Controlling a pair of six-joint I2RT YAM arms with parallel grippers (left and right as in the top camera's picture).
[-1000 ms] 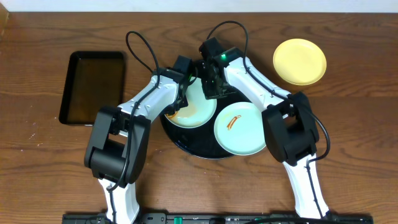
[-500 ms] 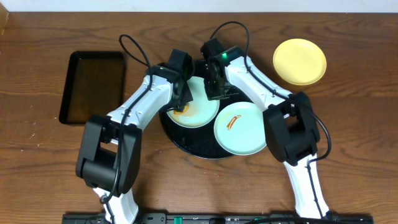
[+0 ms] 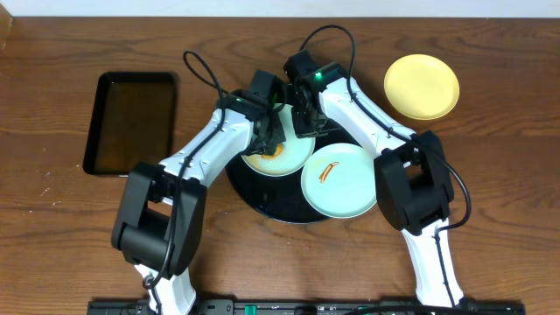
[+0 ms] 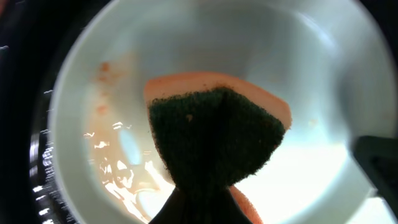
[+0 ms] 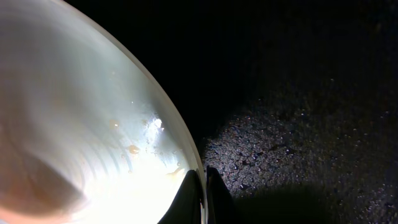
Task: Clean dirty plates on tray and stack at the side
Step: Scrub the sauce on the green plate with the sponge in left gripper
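My left gripper (image 3: 269,137) is clamped on a green-faced orange sponge (image 4: 214,134) and presses it against the mint plate (image 4: 249,43), which sits at ten o'clock on the round tray (image 3: 262,199). Thin orange smears show on the plate beside the sponge. My right gripper (image 5: 202,186) is pinched tight on that plate's rim. A second mint plate (image 3: 339,179), streaked orange, lies at four o'clock on the tray. The yellow plate (image 3: 422,86) rests on the table (image 3: 490,175), at two o'clock from the tray.
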